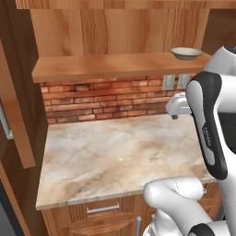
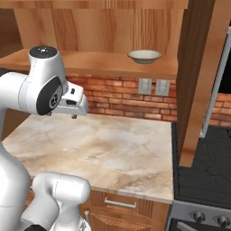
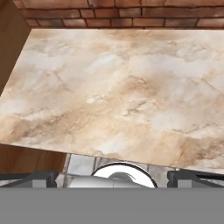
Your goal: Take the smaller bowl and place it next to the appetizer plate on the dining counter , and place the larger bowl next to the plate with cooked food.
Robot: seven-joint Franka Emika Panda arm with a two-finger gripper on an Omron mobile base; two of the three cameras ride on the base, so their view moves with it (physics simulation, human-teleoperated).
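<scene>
A small shallow grey-beige bowl with a pale rim, the smaller bowl (image 1: 186,53) (image 2: 144,56), sits on a wooden shelf (image 1: 110,67) (image 2: 103,63) above a marbled counter (image 1: 115,152) (image 2: 108,149). My gripper (image 1: 175,115) (image 2: 63,114) hangs over the counter's front edge, below the shelf and well short of the bowl, pointing down. In the hand view its two dark fingertips (image 3: 41,177) stand far apart at the bottom with nothing between them: it is open. The larger bowl, both plates and the dining counter are out of view.
A red brick wall (image 1: 101,99) with two grey outlets (image 2: 153,86) backs the counter. A tall wooden panel (image 2: 194,81) rises at its right end, with a dark stove (image 2: 203,180) beyond. Wooden drawers (image 1: 103,209) sit below the counter's front edge.
</scene>
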